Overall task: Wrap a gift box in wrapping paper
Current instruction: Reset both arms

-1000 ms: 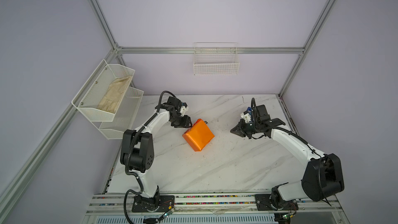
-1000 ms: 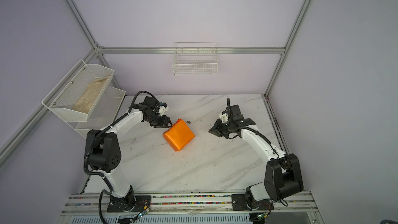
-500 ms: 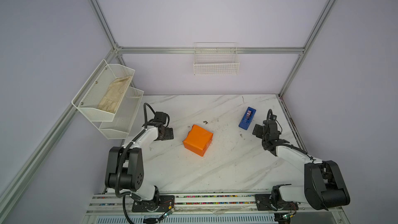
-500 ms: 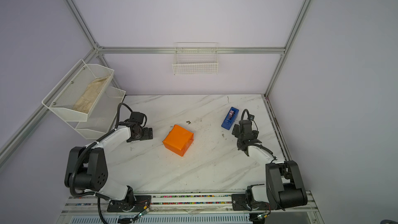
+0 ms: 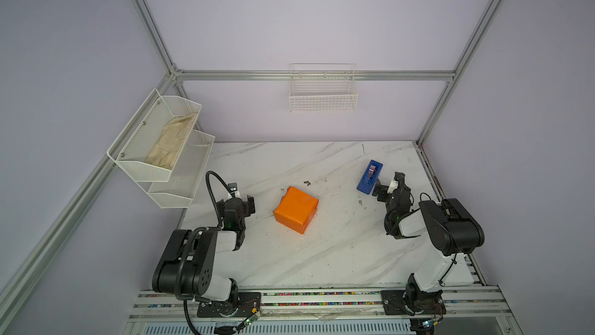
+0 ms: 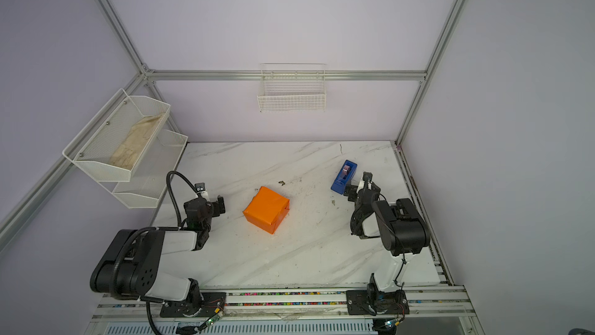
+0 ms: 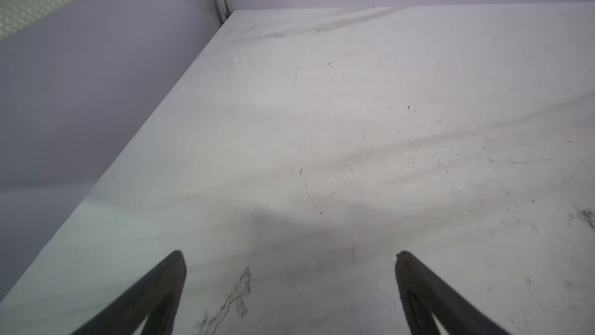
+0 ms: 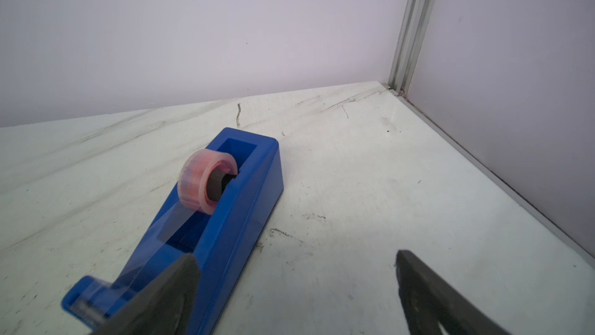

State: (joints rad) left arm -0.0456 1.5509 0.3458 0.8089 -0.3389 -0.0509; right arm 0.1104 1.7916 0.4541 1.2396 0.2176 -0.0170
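Note:
The wrapping paper (image 5: 296,209) (image 6: 266,209) is folded glossy orange into a box-shaped parcel lying in the middle of the marble table (image 5: 322,253). The gift box is hidden inside it. My left gripper (image 5: 242,197) (image 6: 212,199) hangs to the left of the parcel, apart from it. In the left wrist view the left gripper (image 7: 289,259) is open over bare marble. My right gripper (image 5: 387,184) (image 6: 358,185) is at the right, far from the parcel. In the right wrist view the right gripper (image 8: 296,262) is open with nothing between its fingers.
A blue tape dispenser (image 5: 369,177) (image 8: 206,220) with a pink roll stands just beside the right gripper. A white two-tier mesh shelf (image 5: 180,185) holding a beige cloth (image 5: 170,143) is mounted on the left wall. A wire basket (image 5: 323,92) hangs on the back wall.
Both arms have drawn back from the parcel toward the sides of the table, and both grippers have opened. The parcel now lies alone; the tape dispenser stands uncovered at the right.

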